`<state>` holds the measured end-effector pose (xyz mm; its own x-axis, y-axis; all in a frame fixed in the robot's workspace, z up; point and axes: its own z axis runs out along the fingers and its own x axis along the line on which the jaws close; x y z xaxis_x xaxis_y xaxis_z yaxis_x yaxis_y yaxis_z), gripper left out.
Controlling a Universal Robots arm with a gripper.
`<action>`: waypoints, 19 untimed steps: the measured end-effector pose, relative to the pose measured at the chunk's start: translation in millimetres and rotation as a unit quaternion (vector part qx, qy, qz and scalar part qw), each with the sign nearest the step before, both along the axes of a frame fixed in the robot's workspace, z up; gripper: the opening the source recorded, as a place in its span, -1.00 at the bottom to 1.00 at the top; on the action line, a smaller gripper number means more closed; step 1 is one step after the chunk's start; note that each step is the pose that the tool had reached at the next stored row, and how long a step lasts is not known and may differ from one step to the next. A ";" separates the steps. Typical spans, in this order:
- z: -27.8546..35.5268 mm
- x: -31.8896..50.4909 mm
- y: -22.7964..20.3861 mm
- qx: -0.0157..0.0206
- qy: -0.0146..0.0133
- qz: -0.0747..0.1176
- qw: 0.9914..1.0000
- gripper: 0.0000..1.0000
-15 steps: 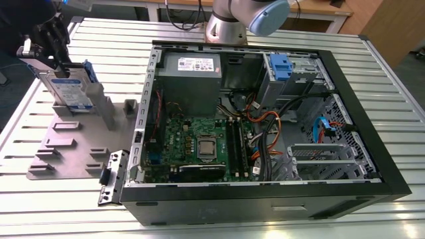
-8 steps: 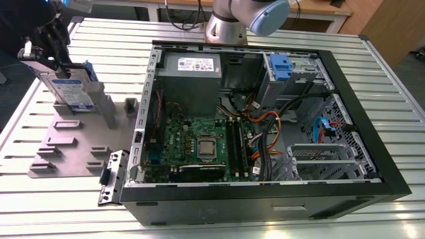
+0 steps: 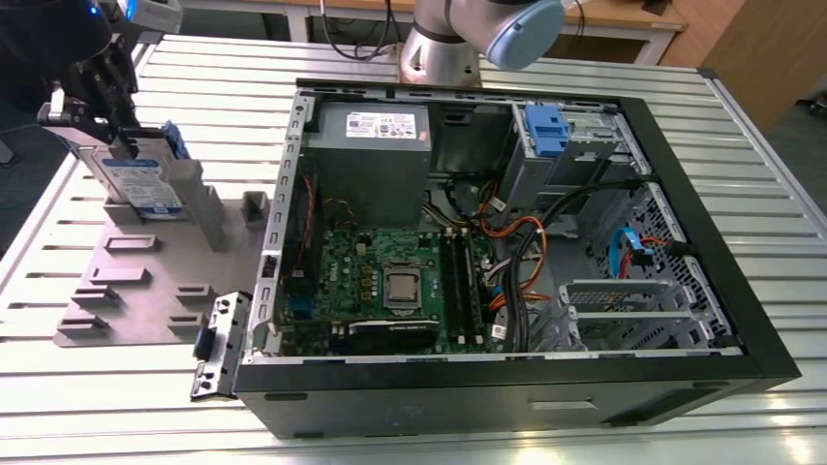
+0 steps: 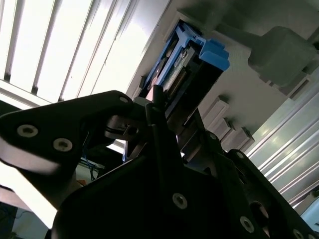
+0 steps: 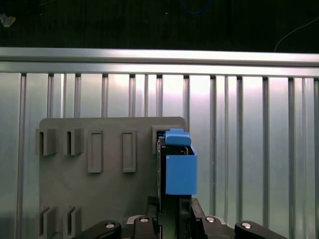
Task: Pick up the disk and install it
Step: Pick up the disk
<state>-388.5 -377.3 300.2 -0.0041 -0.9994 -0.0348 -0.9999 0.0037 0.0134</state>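
The disk (image 3: pixel 136 182), silver with a white-and-blue label and blue rails, stands on edge at the far end of the grey fixture plate (image 3: pixel 155 281), at the exterior view's left. My gripper (image 3: pixel 114 145) comes down on its upper edge and is shut on it. In the first wrist view the disk's blue rail (image 5: pixel 179 167) rises between the black fingers (image 5: pixel 149 219), with the gripper (image 5: pixel 174 211) closed around it. The second wrist view has the disk (image 4: pixel 199 55) just beyond the fingertips (image 4: pixel 158 97). The disk still rests in its slot.
The open computer case (image 3: pixel 517 387) lies beside the plate on the slatted metal table (image 3: pixel 723 155). Inside are a grey power-supply box (image 3: pixel 368 145), the motherboard (image 3: pixel 387 276), cables, and a drive cage with a blue tab (image 3: pixel 549 131). The arm's base (image 3: pixel 440 48) stands behind the case.
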 end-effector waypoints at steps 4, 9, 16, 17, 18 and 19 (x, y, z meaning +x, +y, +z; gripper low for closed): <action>-0.2 0.0 0.0 0.000 0.000 0.000 1.000 -0.31; -1.4 0.1 0.0 0.001 -0.001 0.000 1.000 -0.29; 1.2 0.0 0.0 0.000 0.000 0.000 1.000 -0.17; 2.4 0.1 0.0 0.000 0.000 0.000 1.000 -0.17; 4.0 0.1 0.0 0.000 0.000 0.000 1.000 -0.17; 5.7 0.1 0.0 0.000 0.000 0.000 1.000 -0.17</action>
